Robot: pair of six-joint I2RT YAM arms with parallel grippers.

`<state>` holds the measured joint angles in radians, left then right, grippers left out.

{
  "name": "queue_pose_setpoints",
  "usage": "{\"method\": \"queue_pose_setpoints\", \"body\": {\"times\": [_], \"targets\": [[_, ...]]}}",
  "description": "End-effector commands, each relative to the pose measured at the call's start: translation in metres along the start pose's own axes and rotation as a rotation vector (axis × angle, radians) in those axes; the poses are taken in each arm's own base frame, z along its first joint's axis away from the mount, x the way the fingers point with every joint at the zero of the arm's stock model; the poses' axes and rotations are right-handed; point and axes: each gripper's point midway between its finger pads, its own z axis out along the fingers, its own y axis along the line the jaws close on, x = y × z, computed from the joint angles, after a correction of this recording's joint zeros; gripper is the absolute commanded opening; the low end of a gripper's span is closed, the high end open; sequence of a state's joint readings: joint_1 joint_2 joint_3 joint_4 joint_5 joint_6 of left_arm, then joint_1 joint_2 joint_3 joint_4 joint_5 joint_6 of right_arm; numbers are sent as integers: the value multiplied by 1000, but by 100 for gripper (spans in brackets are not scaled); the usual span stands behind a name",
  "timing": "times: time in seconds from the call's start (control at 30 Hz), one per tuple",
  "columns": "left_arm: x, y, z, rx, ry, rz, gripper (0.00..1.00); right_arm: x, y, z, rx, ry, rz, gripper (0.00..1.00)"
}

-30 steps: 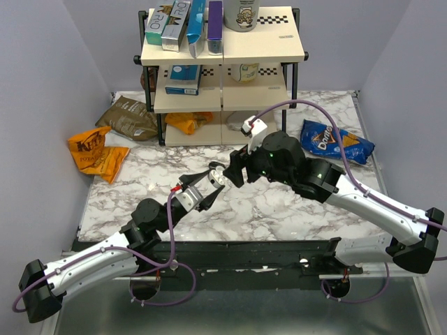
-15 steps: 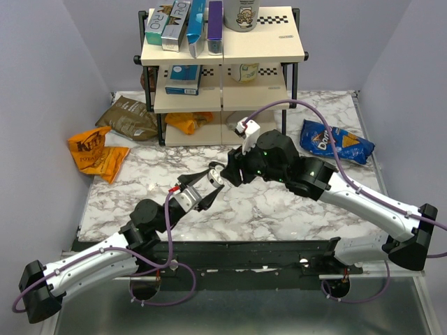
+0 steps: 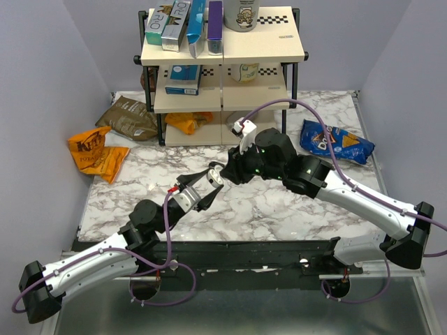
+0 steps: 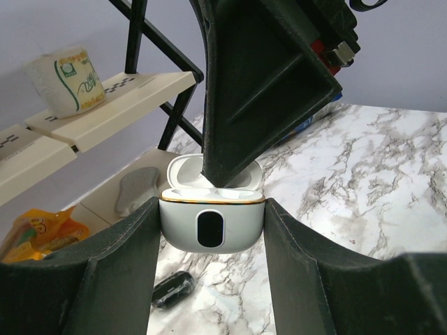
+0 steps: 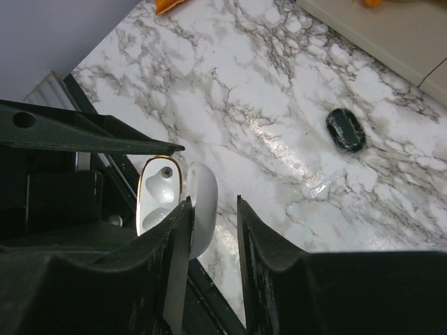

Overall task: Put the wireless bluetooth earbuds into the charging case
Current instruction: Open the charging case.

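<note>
Holding the open white charging case (image 4: pixel 183 225) clamped in the left gripper (image 3: pixel 211 177), above the desk (image 5: pixel 279 91), mouth upward. Reaching in from the side with the right gripper (image 5: pixel 213 208), slightly parted around the lid; no earbud visible between.

Charging case (image 4: pixel 213 227) is white with a gold rim and a dark oval window on its front. Lid's flipped open, it's upright, up in front of the shelf rack (image 4: pixel 112 98).

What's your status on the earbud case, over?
Left pincer shut on open white charging case. Right pincer tips at its mouth, grip unclear. Black oval item on table, clear of both.
</note>
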<state>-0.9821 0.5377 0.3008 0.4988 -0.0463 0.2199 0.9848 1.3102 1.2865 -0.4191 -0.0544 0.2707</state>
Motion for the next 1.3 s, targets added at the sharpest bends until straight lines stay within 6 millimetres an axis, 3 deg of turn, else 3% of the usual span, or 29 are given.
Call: {"method": "queue_pose_setpoints", "body": {"times": [0.0, 0.1, 0.17, 0.2, 0.33, 0.4, 0.43, 0.5, 0.53, 0.8, 0.87, 0.97, 1.03, 1.07, 1.1, 1.13, 1.17, 1.23, 1.27], "targets": [[-15, 2, 3, -7, -44, -6, 0, -5, 10, 3, -61, -8, -12, 34], [-13, 3, 4, -14, -28, -18, 0, -7, 10, 2, -67, -14, -27, 22], [-8, 4, 5, -27, -2, -38, 6, -7, 11, 1, -70, -15, -45, 1], [-2, 7, 5, -48, 29, -47, 11, -9, 10, -1, -67, -22, -50, 1], [1, 12, 10, -82, 103, -107, 44, -14, 11, -9, -80, -35, -112, 1], [13, 7, 10, -75, 185, -149, 54, -16, 12, -16, -79, -31, -164, 1], [5, 7, 13, -64, 181, -158, 62, -21, 10, -22, -70, -45, -180, 1], [8, 2, 13, -40, 205, -174, 71, -23, 8, -28, -61, -50, -215, 1], [6, -2, 14, -17, 200, -183, 98, -26, 8, -34, -61, -61, -226, 1], [-5, -8, 18, 19, 183, -206, 99, -35, 6, -58, -44, -101, -310, 1], [-15, -12, 16, 61, 160, -206, 99, -36, 1, -60, -25, -131, -332, 1], [-37, -34, 8, 210, 90, -249, 99, -50, -6, -74, 19, -243, -407, 1], [-51, -42, 5, 288, 69, -293, 99, -46, -11, -85, 34, -308, -473, 1], [-50, -47, 6, 322, 89, -345, 99, -50, -8, -90, 27, -347, -487, 1], [-47, -38, 7, 312, 108, -372, 99, -48, -7, -92, 17, -352, -513, 1], [-57, -51, 3, 427, 105, -409, 99, -48, 1, -99, -28, -368, -537, 1], [-49, -52, 7, 468, 148, -456, 99, -46, 3, -101, -40, -362, -542, 1], [-63, -55, 7, 589, 161, -554, 99, -45, 10, -104, -79, -358, -558, 1], [-57, -57, 12, 620, 194, -592, 99, -43, 12, -104, -93, -350, -563, 1]]}}
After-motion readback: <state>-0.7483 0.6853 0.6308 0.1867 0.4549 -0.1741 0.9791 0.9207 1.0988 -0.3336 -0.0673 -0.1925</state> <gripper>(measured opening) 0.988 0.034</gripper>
